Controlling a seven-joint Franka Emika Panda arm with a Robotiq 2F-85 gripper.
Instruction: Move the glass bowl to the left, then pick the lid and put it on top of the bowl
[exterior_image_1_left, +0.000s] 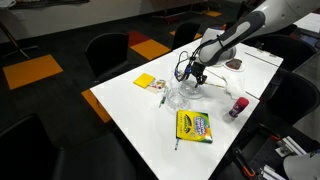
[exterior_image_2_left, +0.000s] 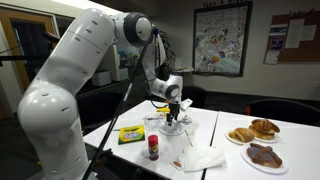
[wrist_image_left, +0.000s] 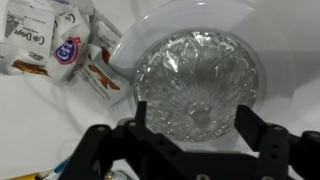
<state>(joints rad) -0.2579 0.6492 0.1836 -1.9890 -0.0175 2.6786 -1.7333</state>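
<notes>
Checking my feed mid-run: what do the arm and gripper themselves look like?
The arm is glossy white with rounded, bulky links and dark joint seams; a black cable runs alongside it. The gripper is black, with two blocky, angular fingers.

Even overhead light brightens the white desk (exterior_image_1_left: 125, 100) in both exterior views, with soft, faint shadows; the room behind is dim. All 3 pictures are small and grainy. In the wrist view the glass bowl (wrist_image_left: 195, 65) glints, and the dark end effector (wrist_image_left: 192, 110) is blurred.
</notes>
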